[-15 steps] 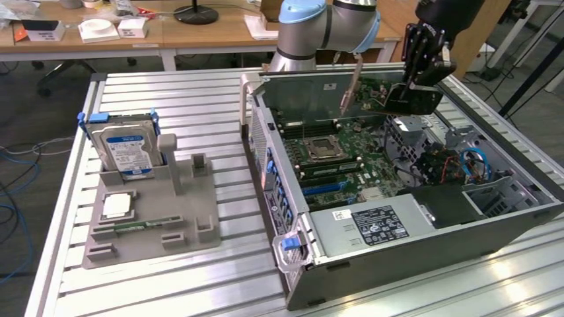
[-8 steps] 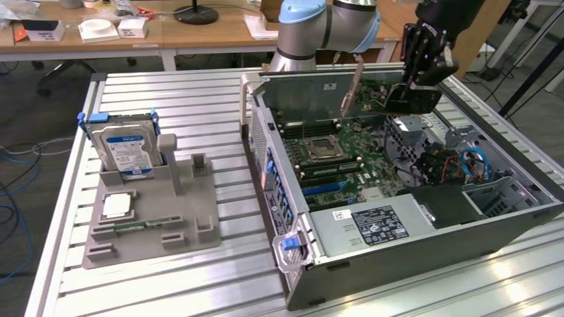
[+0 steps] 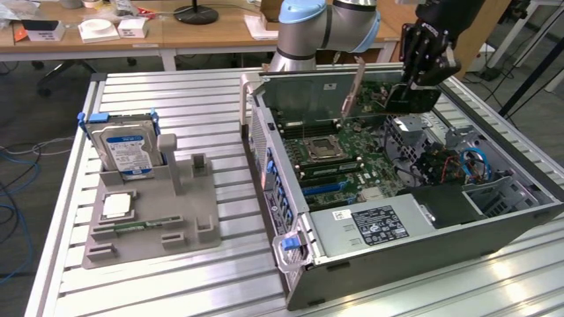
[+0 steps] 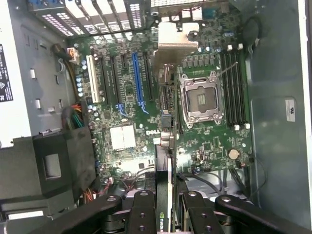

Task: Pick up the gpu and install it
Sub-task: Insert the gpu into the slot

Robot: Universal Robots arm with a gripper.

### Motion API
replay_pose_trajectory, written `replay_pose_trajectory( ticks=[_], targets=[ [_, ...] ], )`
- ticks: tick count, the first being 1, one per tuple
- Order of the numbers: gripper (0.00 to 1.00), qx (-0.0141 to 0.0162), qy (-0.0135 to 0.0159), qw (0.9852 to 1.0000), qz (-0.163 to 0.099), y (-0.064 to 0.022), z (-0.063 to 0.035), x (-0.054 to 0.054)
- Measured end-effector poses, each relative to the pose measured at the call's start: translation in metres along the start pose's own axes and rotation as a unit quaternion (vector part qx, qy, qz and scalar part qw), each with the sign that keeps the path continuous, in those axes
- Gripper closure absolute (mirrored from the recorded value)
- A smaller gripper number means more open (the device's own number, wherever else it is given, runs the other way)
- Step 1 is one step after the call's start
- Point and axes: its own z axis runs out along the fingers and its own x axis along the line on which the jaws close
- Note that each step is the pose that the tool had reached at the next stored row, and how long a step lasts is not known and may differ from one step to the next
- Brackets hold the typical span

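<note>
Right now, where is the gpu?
The gpu is clamped in the claw, held on edge above the open computer case, over the motherboard at the case's far end in the exterior view.

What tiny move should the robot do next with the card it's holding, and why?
Probably lower it slowly. The gripper is shut on the gpu, holding it edge-down above the motherboard inside the computer case. The card hangs over the board and does not look seated in a slot yet.
</note>
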Motion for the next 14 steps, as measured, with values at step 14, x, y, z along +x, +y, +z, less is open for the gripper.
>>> replay_pose_trajectory(
  ticks=[14],
  targets=[
    [0.74, 0.0007, -0.0018, 0.9994, -0.035, 0.0021, 0.0095, 0.0008]
  ],
)
